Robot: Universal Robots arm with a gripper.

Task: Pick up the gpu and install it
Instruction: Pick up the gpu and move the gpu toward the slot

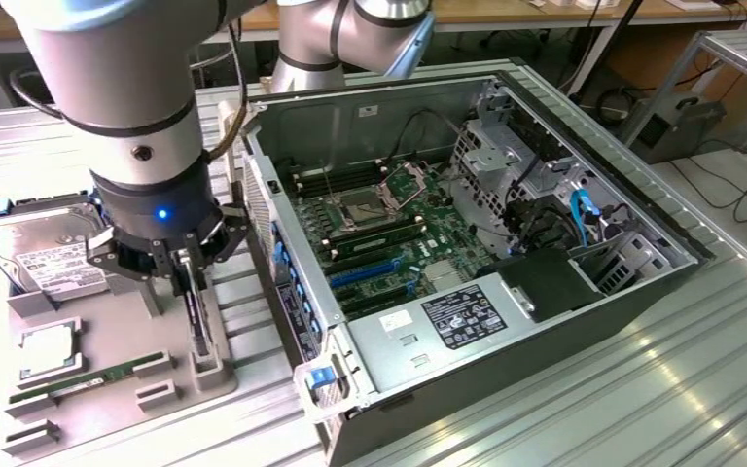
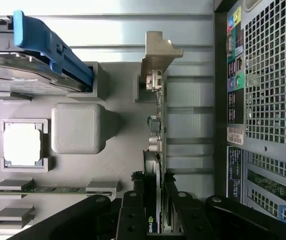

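Arm [image 1: 127,88] came in from 11 o'clock of the exterior view, wrist turned straight down, a blue light lit on its housing. Gripper [image 1: 179,282] hung low over the gray fixture tray [image 1: 101,326], at about 8 o'clock in that view. Jaws stood narrow. In the wrist view the two black fingers [image 2: 132,215] lay flat against opposite faces of the gpu [image 2: 153,190], closed on it. The card hung in the fingers just clear of its slotted holder on the tray, silvery end bracket [image 2: 158,52] at the far end from the fingers, base raised above the holder. From the gripper in the exterior view, the hard drive [image 1: 47,255] with a white label lay at 9 o'clock, just beside the wrist housing. A square silver processor [image 1: 43,345] sat in its pocket at 8 o'clock. The long green memory stick [image 1: 88,377] lay at 7 o'clock. A raised gray block [image 2: 77,127] stood on the tray near the card but apart from it. The open computer case [image 1: 347,117] lay at 3 o'clock, its perforated rear wall [image 2: 273,75] close alongside the card's holder. Inside were the motherboard [image 1: 387,224] and a labelled power supply [image 1: 458,316]. All rested on a ribbed metal table [image 1: 633,389]. A wooden bench [image 1: 543,15] with loose cables ran across 12 to 2 o'clock.
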